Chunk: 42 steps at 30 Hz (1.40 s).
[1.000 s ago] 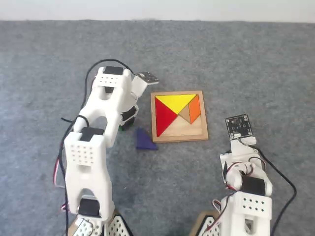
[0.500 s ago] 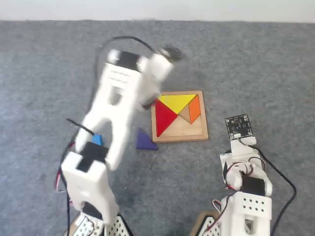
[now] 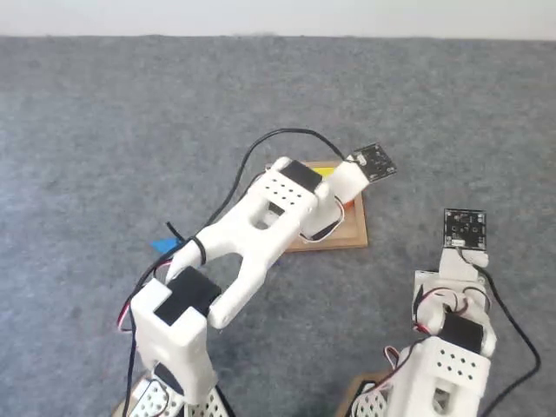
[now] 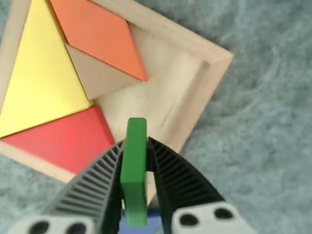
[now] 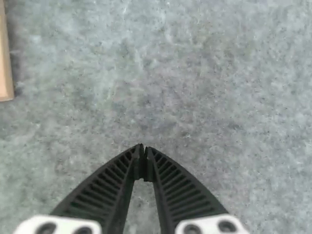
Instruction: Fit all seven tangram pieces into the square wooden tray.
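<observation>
Four flat pieces already lie in the square wooden tray point(image 4: 207, 66), seen in the left wrist view: a large yellow triangle point(image 4: 41, 87), an orange parallelogram point(image 4: 97, 34), a small tan triangle point(image 4: 95, 80) wedged between them, and a red triangle point(image 4: 68, 139) along one rim. They look smooth and matte with crisp edges, and beside them the tray's pale floor is bare up to one corner of its raised border. The left gripper point(image 4: 135, 144) hangs over that bare part, its ribbed black fingers clamped on a thick green piece point(image 4: 136, 131) held on edge, so only its narrow side shows and its outline cannot be told. From the high view the left arm point(image 3: 261, 226) reaches across the tray and hides most of it; a corner of the wooden frame and a strip of yellow show past it. That view also shows a blue piece point(image 3: 163, 246) lying on the grey carpet point(image 3: 104, 130), well apart from the tray on the left arm's side. The right arm point(image 3: 452, 330) sits back near the table's near edge. Its own camera shows the right gripper point(image 5: 142, 150) pressed together on nothing above the nubby, speckled carpet, with the tray's edge off to one side.
</observation>
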Each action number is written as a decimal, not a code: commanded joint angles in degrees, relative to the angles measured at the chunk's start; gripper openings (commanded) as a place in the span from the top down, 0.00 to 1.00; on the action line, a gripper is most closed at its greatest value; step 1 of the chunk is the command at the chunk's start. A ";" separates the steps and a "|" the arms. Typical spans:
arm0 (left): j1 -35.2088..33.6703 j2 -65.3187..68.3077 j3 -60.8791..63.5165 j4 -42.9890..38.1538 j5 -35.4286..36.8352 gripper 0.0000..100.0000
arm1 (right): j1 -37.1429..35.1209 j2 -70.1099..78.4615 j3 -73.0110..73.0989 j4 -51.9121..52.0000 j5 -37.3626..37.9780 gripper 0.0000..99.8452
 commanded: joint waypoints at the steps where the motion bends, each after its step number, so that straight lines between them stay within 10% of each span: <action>1: 0.35 -3.96 0.57 -4.57 0.88 0.92 | 0.31 -0.92 -3.87 -1.27 -0.62 0.99; 42: -10.46 5.98 -2.24 -16.97 1.58 0.84 | -2.07 -0.92 -3.43 -1.27 -0.18 0.99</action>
